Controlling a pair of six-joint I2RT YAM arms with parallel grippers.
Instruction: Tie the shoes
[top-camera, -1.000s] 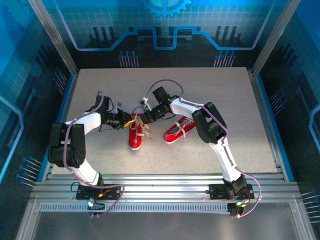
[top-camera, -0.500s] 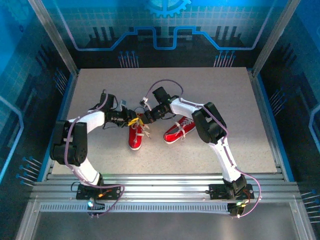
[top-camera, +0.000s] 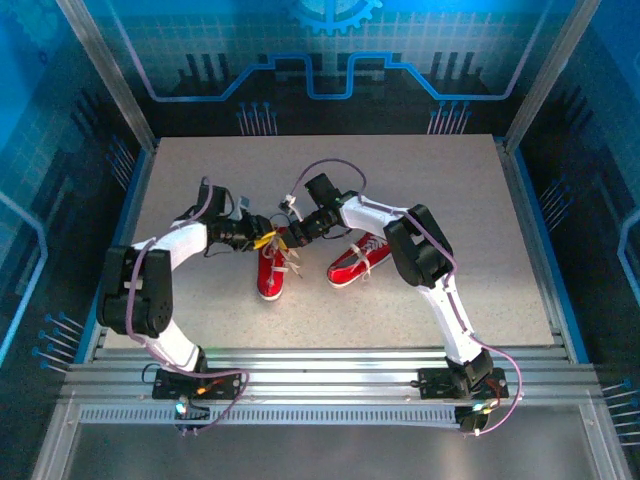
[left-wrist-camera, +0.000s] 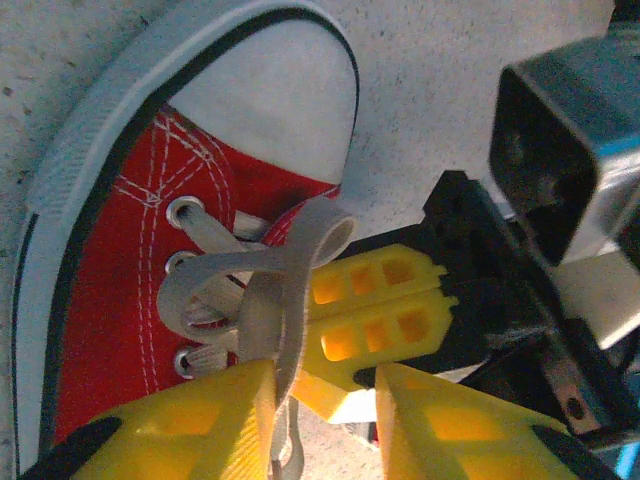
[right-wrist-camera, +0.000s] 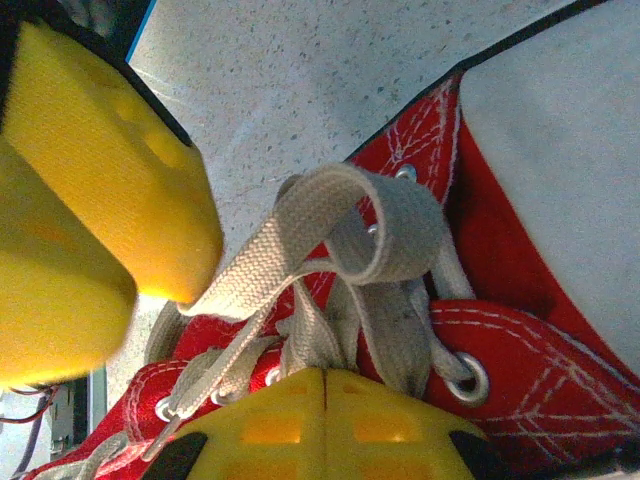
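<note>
Shoes (top-camera: 270, 275) unmoved; L gripper (top-camera: 262, 240) wider

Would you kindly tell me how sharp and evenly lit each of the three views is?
Top external: sharp, table evenly lit, blue cast on the walls. Left wrist: shoe and lace sharp, left gripper's fingers blurred. Right wrist: lace crisp, the left gripper's finger soft and bright.

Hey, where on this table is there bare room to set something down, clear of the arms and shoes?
Bare table: the far strip behind both arms, the right side past the right arm, and the near strip in front of the shoes. Crowded centre-left, where left pincer and right pincer meet over one shoe's laces.
</note>
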